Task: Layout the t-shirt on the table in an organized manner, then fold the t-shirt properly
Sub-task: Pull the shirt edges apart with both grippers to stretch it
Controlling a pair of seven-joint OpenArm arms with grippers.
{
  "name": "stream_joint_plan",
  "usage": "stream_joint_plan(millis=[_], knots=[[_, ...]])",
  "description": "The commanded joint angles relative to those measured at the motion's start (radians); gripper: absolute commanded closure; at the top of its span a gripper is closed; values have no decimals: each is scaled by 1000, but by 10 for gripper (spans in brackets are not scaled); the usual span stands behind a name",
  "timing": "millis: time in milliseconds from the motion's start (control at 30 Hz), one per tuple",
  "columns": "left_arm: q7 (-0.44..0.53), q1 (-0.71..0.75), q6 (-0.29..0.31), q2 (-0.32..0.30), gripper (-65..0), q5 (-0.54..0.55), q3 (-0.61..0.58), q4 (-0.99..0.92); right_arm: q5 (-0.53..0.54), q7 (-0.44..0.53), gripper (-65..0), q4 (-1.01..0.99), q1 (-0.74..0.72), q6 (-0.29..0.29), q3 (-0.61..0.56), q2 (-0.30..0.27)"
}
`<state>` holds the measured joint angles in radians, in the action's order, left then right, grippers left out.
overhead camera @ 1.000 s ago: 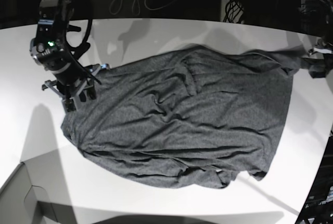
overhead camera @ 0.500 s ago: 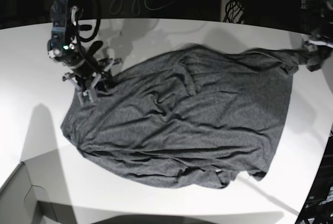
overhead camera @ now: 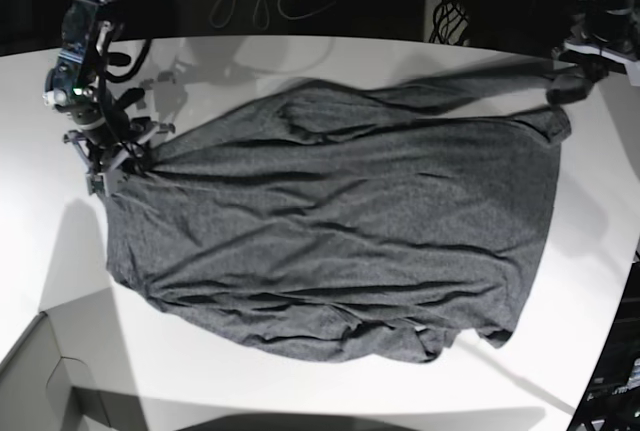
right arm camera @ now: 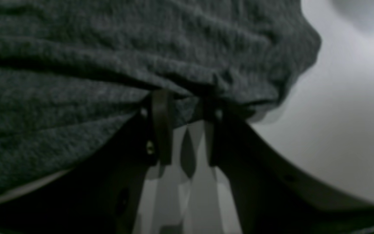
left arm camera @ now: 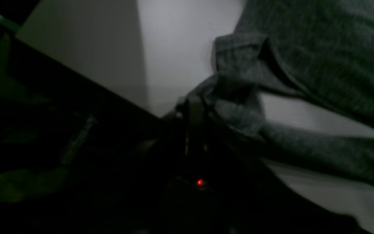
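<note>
T-shirt [overhead camera: 340, 241] newly stretched taut, flatter

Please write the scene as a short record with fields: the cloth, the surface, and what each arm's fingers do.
cloth: dark grey t-shirt, spread but wrinkled
surface: white table
left gripper: fingers shut on a shirt corner, far edge
right gripper: fingers pinch the opposite shirt edge
shirt between arms: pulled taut along the far side

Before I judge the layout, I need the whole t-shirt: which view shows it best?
The base view: the full t-shirt lies stretched between both arms on the table. The left wrist view shows only a bunched corner at its jaws; the right wrist view shows only a close, blurred edge.
</note>
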<state>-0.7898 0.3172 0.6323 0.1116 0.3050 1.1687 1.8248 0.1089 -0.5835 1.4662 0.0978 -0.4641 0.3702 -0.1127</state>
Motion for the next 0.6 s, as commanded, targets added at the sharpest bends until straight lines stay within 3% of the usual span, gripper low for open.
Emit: stream_joint_plan(millis=[0, 200, 367, 567], knots=[[22, 0, -1, -10, -1, 16, 3, 16, -11, -20, -165, 11, -2, 12, 8, -8], [22, -8, -1, 3, -1, 15, -37, 14, -13, -20, -165, 9, 0, 12, 63, -8], [22, -8, -1, 3, -1, 15, -71, 16, -110, -20, -165, 8, -7, 12, 105, -3], [22, -8, -1, 4, -2, 16, -83, 25, -111, -20, -165, 15, -8, 11, 108, -3]])
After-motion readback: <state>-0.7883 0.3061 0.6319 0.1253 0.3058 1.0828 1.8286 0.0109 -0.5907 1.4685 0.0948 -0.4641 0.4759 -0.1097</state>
